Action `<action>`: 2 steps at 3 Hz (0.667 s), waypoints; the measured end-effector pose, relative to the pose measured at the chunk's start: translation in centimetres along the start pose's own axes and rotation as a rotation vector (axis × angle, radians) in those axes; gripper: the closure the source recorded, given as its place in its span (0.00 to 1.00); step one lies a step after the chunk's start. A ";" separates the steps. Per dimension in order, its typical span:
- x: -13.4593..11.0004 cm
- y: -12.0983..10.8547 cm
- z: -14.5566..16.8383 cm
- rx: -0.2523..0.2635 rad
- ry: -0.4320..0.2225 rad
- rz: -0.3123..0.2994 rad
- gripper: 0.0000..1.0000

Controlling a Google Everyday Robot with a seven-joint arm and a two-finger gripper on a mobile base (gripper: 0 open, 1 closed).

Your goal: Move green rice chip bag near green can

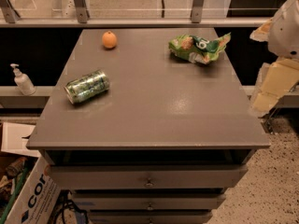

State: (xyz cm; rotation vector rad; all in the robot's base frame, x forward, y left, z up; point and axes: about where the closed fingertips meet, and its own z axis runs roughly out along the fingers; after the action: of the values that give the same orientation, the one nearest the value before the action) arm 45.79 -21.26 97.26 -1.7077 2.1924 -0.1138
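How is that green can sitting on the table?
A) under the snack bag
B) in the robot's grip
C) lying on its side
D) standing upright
C: the green can lies on its side at the left of the table, apart from the green rice chip bag; the gripper hangs beyond the right edge.

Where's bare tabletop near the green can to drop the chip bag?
Bare: the patch right of the green can, running across the table centre and front. Also the strip between can and orange. Nowhere crowded. The green rice chip bag sits back-right; the gripper hangs off the table's right side.
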 end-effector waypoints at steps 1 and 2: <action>-1.4 -3.4 2.4 0.071 -0.040 -0.002 0.00; -2.7 -7.8 5.6 0.153 -0.084 -0.013 0.00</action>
State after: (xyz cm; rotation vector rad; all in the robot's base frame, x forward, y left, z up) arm 55.33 -19.96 94.85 -1.6133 2.0566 -0.2041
